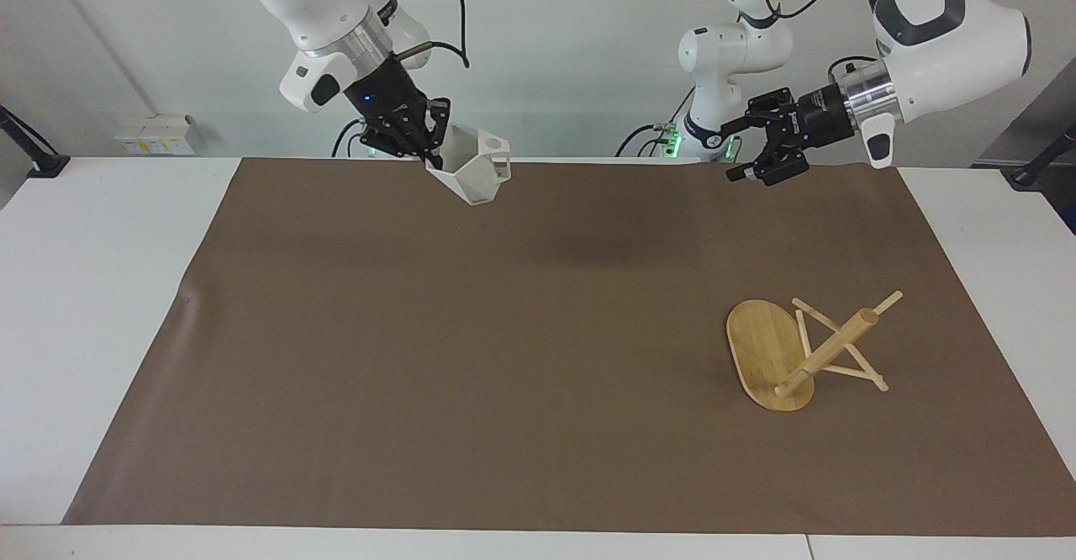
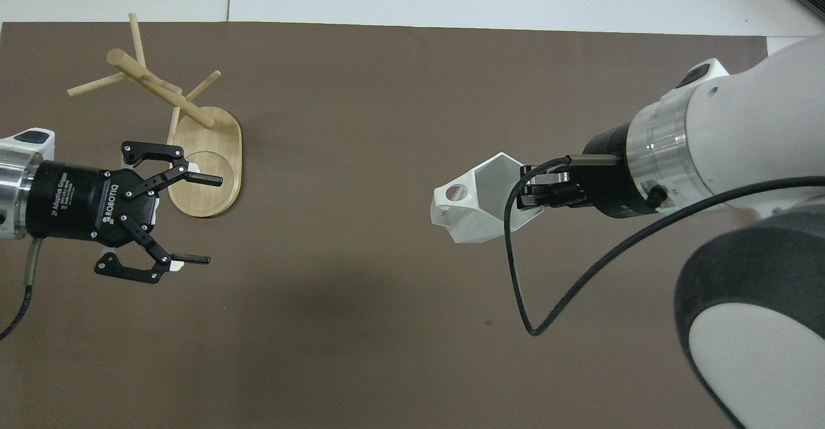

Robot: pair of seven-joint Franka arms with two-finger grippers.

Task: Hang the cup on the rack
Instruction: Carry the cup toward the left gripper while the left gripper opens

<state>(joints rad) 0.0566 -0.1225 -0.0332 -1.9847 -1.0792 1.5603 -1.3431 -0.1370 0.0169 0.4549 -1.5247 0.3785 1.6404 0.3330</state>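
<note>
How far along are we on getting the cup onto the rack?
Pickup is done: the right gripper holds the cup by its rim, in the air over the brown mat. The open left gripper hangs above the mat. Left: the rack stands upright, its pegs bare, so nothing hangs yet.

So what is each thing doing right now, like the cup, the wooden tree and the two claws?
Small white faceted cup: held up in the air, tilted.
Light bamboo mug rack: standing upright on the brown mat, no cup on it.
Right claw: shut on the cup's rim.
Left claw: open, empty.
</note>
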